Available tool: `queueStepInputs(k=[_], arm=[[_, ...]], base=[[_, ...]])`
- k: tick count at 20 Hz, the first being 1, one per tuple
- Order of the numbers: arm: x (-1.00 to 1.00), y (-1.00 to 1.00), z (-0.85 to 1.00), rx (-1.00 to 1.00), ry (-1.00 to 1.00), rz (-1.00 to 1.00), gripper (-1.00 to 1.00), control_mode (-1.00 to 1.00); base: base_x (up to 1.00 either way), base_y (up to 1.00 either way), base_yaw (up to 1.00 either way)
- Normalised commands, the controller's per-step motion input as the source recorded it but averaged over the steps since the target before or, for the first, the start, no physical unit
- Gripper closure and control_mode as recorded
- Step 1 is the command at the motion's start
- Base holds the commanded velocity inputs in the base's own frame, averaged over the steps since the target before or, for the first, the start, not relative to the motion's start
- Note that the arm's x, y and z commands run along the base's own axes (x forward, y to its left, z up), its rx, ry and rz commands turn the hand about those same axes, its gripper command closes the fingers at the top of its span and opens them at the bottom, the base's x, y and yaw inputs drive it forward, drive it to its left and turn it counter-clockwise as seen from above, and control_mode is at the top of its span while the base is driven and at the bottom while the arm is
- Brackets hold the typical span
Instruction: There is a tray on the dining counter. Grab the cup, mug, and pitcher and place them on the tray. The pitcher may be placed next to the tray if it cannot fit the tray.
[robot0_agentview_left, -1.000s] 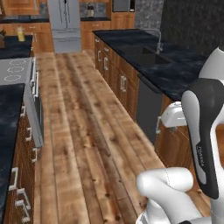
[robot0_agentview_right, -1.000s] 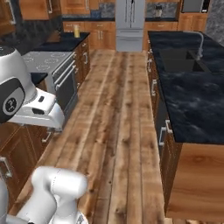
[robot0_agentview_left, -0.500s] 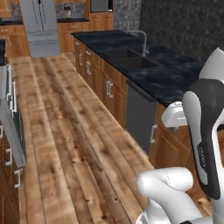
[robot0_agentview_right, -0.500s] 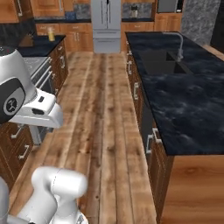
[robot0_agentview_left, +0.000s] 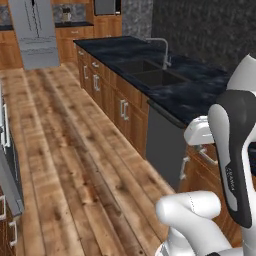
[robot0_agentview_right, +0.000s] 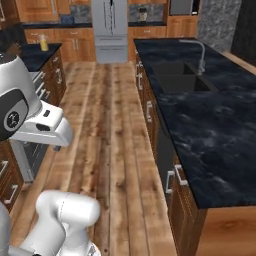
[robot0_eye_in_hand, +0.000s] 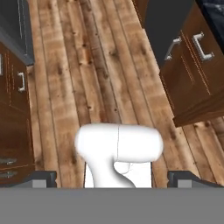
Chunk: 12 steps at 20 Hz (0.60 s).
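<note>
Plank wood floor running back to a grey refrigerator, black marbled counter along the right, inset sink with curved faucet, brown cabinets below, dark dishwasher panel, white arm at lower right.

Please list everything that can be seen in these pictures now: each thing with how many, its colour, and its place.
counter: one, black marbled stone with white veins, on the right of the aisle over brown cabinets.
sink: one, dark, sunk into that counter.
faucet: one, silver, beside the sink.
dishwasher front: one, dark grey, under the counter.
fridge: one, grey steel, at the far end of the aisle.
microwave: one, dark, high at the far wall.
pitcher: one, clear with orange-yellow liquid, on the far left counter.
floor: brown wooden planks, down the aisle.
arm: one, white with dark joints, folded over the base.
claw: one, dark tips, open, pointing at the floor.
</note>
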Motion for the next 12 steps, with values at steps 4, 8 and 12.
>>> queueStepInputs(k=[4, 8, 12], arm=[[0.00, 0.00, 0.00, 0.00, 0.00, 0.00, -1.00, 1.00], [0.00, 0.00, 0.00, 0.00, 0.00, 0.00, -1.00, 1.00], [0.00, 0.00, 0.00, 0.00, 0.00, 0.00, -1.00, 1.00]], base=[[0.83, 0.16, 0.00], [0.98, 0.00, 0.09], [1.00, 0.00, 0.10]])
